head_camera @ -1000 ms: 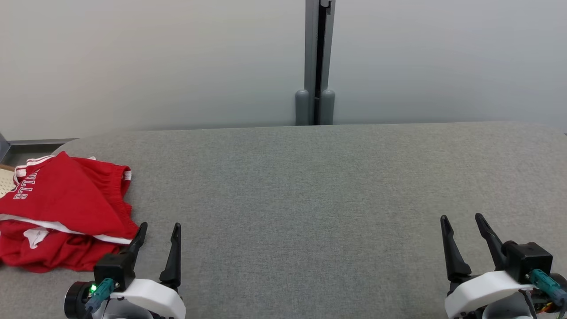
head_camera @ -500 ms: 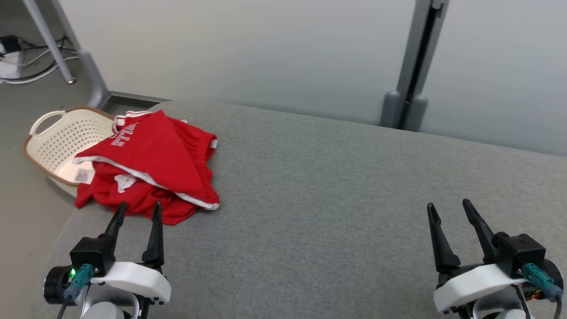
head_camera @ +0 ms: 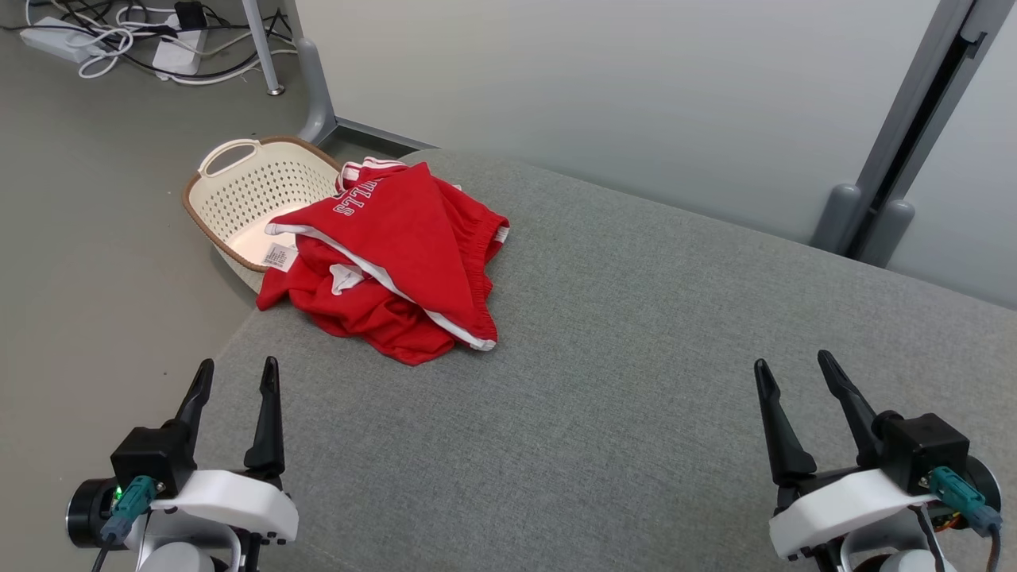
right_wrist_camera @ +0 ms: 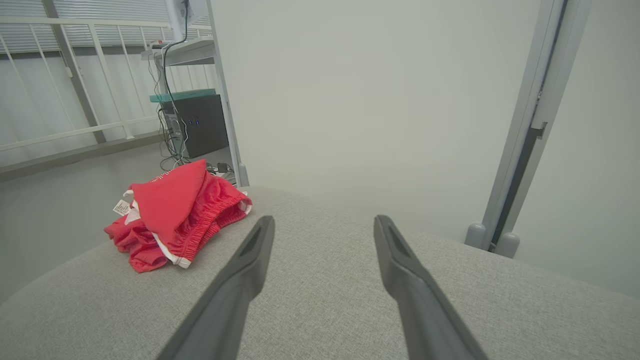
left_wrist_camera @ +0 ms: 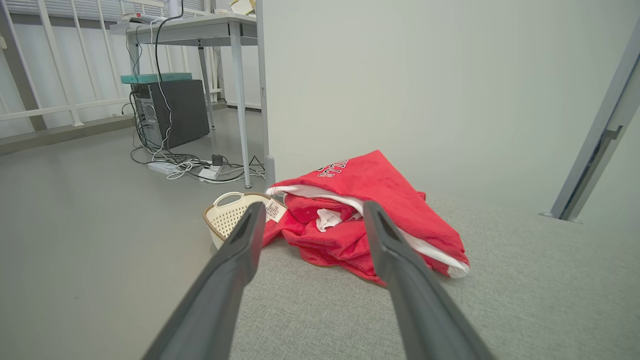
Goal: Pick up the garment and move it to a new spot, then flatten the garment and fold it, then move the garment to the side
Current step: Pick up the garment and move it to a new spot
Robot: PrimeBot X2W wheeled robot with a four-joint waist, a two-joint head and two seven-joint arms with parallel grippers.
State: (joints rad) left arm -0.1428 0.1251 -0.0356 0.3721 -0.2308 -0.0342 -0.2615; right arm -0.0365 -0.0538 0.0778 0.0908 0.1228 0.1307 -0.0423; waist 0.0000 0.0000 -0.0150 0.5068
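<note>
None of the steps looks done: the red shorts (head_camera: 389,270) lie crumpled at the far left corner of the grey padded table (head_camera: 636,413), partly overhanging its edge above a cream laundry basket (head_camera: 238,187). The left gripper (head_camera: 238,361) and right gripper (head_camera: 792,359) hover at the near side, jaws wide, holding nothing. Bare table stretches right of the shorts, giving room for flattening; the left edge is close.

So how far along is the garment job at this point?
Done: nothing visible. The red garment lies crumpled at the grey table's far left corner, its edge reaching over the basket. In hand: nothing. The left gripper and right gripper are open, empty and short of the cloth. Left: pick up, relocate, flatten, fold, move aside.
</note>
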